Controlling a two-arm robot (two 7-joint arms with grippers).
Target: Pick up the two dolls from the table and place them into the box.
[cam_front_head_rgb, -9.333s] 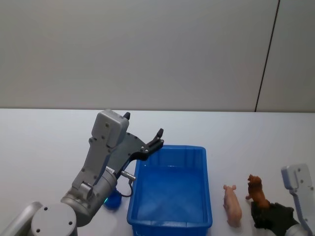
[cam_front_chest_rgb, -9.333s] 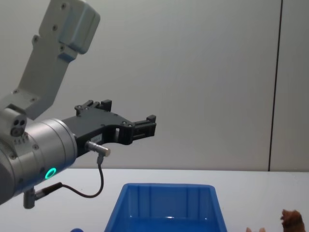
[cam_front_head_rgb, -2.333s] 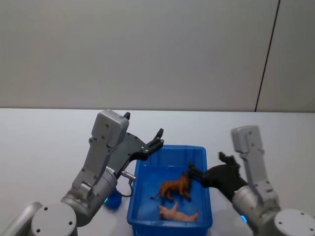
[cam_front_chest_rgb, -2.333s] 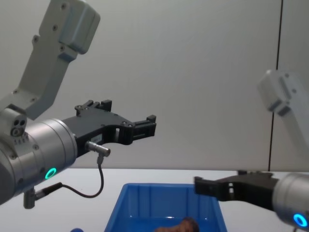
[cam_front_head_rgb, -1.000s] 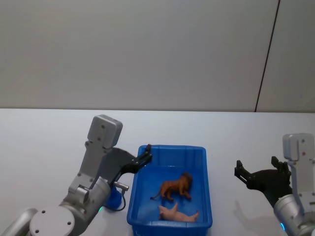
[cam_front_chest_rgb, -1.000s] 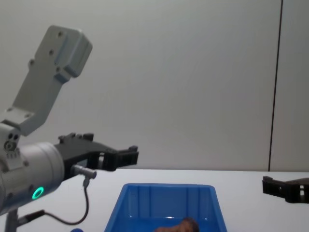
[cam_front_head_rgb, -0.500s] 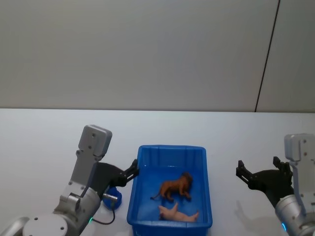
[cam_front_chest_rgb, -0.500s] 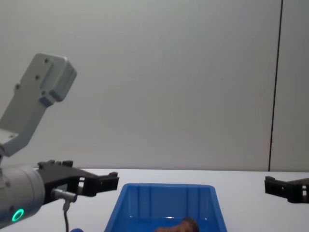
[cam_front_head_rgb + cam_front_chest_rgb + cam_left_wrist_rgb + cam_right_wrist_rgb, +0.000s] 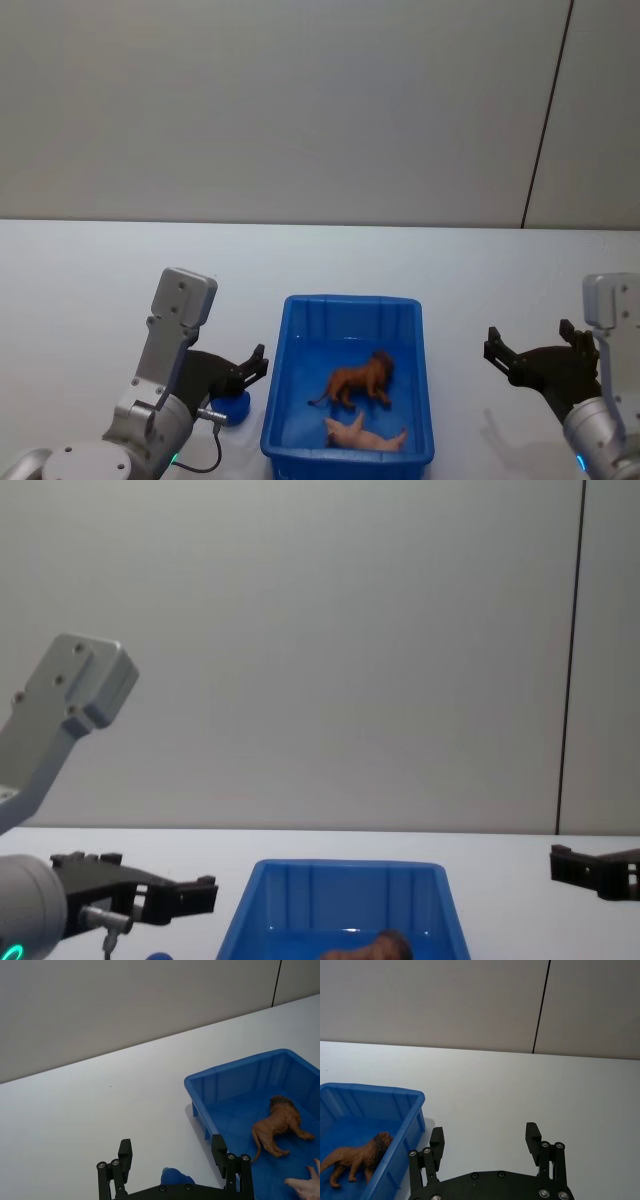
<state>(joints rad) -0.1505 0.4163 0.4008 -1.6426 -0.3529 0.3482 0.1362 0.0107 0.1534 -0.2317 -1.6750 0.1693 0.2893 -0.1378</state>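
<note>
The left gripper point(image 9: 171, 1145) and right gripper point(image 9: 485, 1132) are being held spread, with brown doll point(image 9: 358, 381) and pink doll point(image 9: 362, 434) inside the box point(image 9: 350, 300).

Fingers spread on left end effector point(image 9: 171, 1144) and right end effector point(image 9: 484, 1131); both empty.

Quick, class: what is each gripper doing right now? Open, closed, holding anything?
Left gripper: open, holding nothing, by the blue toy beside the box.
Right gripper: open, holding nothing, over bare table.
</note>
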